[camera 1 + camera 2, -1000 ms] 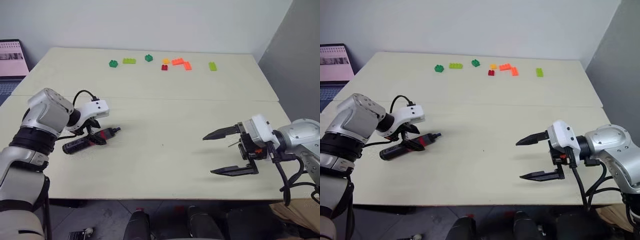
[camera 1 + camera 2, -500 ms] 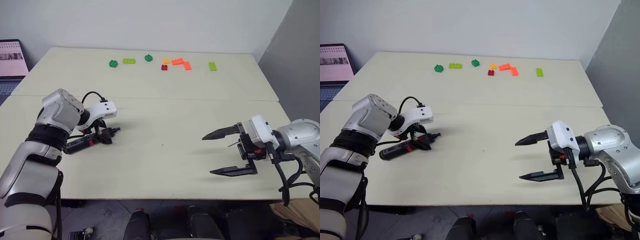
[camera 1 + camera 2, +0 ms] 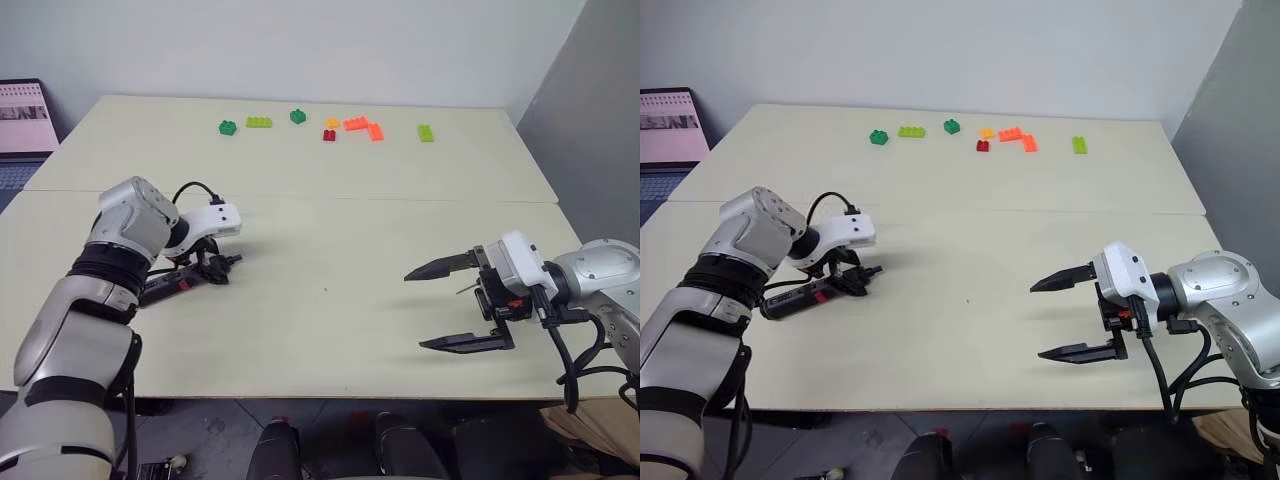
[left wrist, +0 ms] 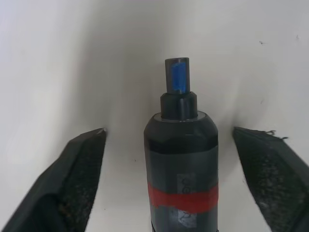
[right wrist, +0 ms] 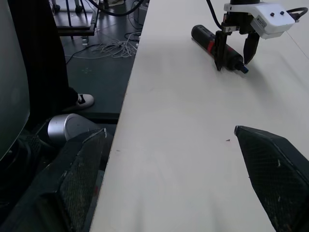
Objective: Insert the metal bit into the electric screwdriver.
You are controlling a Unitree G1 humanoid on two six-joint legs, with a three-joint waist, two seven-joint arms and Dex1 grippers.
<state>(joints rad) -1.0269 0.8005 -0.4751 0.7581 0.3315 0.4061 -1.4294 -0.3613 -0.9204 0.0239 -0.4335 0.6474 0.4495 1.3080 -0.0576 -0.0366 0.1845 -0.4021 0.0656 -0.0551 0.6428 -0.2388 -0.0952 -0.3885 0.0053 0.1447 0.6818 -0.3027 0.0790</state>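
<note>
The screwdriver (image 3: 178, 283) lies on the table (image 3: 330, 230) at its left side, tip toward the middle. The left gripper (image 3: 212, 269) points down over its front end, fingers (image 4: 79, 166) spread either side of the body, not touching it. The right gripper (image 3: 452, 305) hovers well apart at the right, jaws wide open, empty

The surface (image 3: 400, 230) looks like pale, matt, smooth board. The screwdriver (image 4: 181, 159) has a dark matt body and a duller red band. The left gripper (image 4: 174, 145) has rough, grainy black pads (image 4: 79, 169).
</note>
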